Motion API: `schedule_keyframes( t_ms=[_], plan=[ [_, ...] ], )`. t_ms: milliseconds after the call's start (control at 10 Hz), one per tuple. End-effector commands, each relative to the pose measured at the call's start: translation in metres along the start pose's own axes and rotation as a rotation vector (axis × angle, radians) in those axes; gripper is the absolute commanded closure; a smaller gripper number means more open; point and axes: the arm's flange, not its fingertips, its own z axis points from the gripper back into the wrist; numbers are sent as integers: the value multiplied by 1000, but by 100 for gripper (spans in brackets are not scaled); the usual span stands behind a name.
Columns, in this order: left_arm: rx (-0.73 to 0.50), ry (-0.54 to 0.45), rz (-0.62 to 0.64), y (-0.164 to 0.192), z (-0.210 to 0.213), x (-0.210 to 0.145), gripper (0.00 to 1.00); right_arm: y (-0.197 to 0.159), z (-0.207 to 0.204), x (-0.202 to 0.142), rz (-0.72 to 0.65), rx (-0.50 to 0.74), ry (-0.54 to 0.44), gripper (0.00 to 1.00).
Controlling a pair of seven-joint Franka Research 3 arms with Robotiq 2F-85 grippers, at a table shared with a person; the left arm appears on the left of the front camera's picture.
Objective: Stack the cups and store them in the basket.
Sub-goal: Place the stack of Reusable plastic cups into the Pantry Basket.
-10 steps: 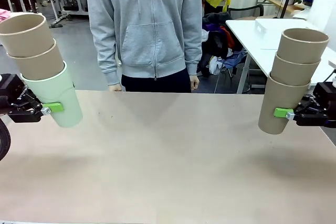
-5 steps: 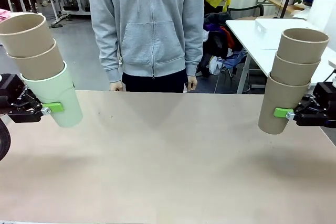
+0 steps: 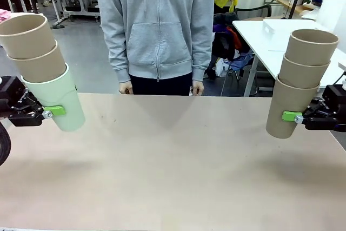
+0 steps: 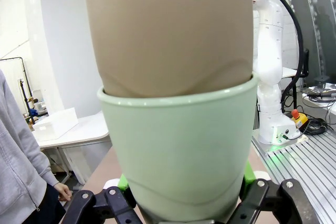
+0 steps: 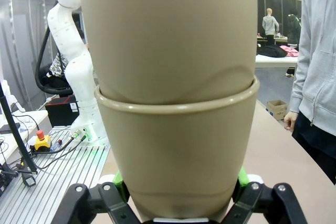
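My left gripper [image 3: 51, 112] is shut on a pale mint green cup [image 3: 57, 98] at the table's left edge, held above the tabletop and tilted left. Two tan cups [image 3: 30, 47] are nested in it. In the left wrist view the mint cup [image 4: 181, 150] sits between the green pads, with a tan cup [image 4: 168, 30] rising from it. My right gripper [image 3: 294, 117] is shut on the bottom tan cup [image 3: 289, 106] of a three-cup stack [image 3: 308, 52] at the right edge. That stack [image 5: 173, 150] stands between the pads in the right wrist view. The basket is out of view.
A person in a grey hoodie [image 3: 157, 25] stands at the far side of the table, hands [image 3: 126, 87] at its edge. The bare tan tabletop [image 3: 173, 160] stretches between the two stacks. A white table [image 3: 270, 36] stands at the back right.
The person has shifted slightly to the right. Both grippers and their cup stacks have stayed still.
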Motion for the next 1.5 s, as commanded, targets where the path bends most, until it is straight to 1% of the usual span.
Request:
schedule_keyframes(
  t_ms=[0, 1400],
  plan=[
    [4, -9, -8, 0, 1, 4, 15, 0, 0, 3, 8, 0, -1, 15],
    [4, -9, -8, 0, 1, 4, 15, 0, 0, 3, 8, 0, -1, 15]
  ],
)
